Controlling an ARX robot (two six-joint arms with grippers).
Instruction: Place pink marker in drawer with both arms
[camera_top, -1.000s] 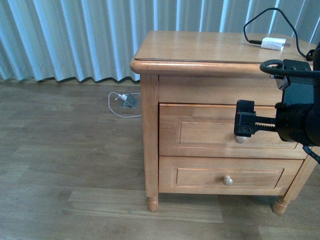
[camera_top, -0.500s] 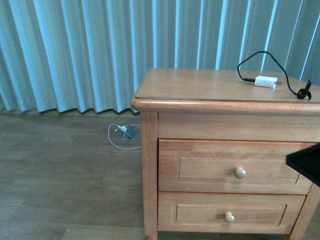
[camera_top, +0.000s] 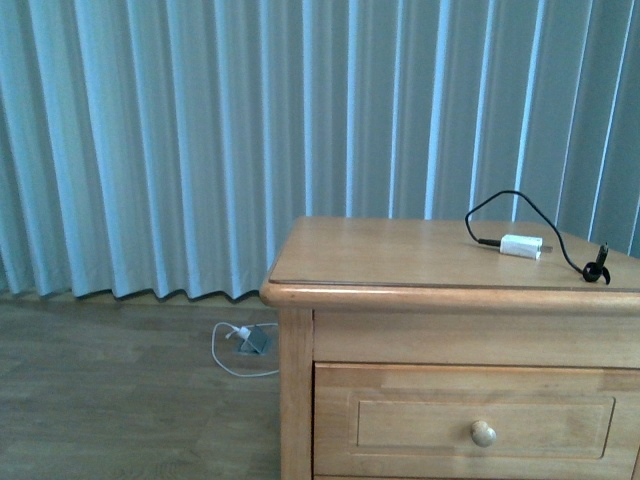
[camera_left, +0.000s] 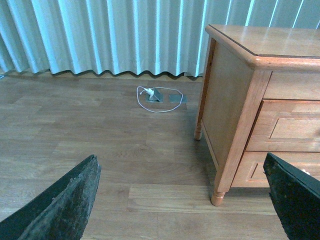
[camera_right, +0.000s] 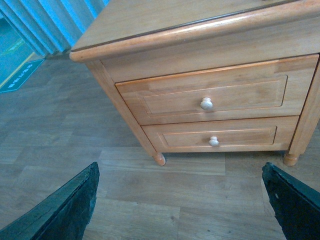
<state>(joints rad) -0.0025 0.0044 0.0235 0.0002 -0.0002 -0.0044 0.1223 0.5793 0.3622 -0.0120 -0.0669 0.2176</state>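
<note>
The left gripper (camera_left: 182, 200) stands wide open in its wrist view, its 2 black toothed fingers (camera_left: 60, 205) spread far apart with nothing between them, hanging over bare brown wood-plank floor (camera_left: 100, 145). The honey-coloured wooden nightstand (camera_left: 235, 90) stands ahead of it at about 2 o'clock.

The right gripper (camera_right: 182, 205) is likewise spread wide and holds nothing, its dark fingers (camera_right: 65, 210) framing the floor in front of the nightstand. Ahead of it at 12 o'clock is the upper honey-coloured drawer with a recessed panel and round wooden knob (camera_right: 206, 103), fully closed, with the lower drawer and its smaller knob (camera_right: 214, 141) just below, also closed.

In the front view neither arm shows. On the nightstand top, toward 2 o'clock, lies a white charger plug (camera_top: 521, 246) with a looping black cable (camera_top: 500, 205). Pale blue pleated curtains (camera_top: 200, 140) hang behind, and a small grey floor socket with a white cord (camera_top: 250, 342) sits on the floor at 9 o'clock.

The pink marker appears in none of the views, so its place and the direction of its long axis cannot be told.
</note>
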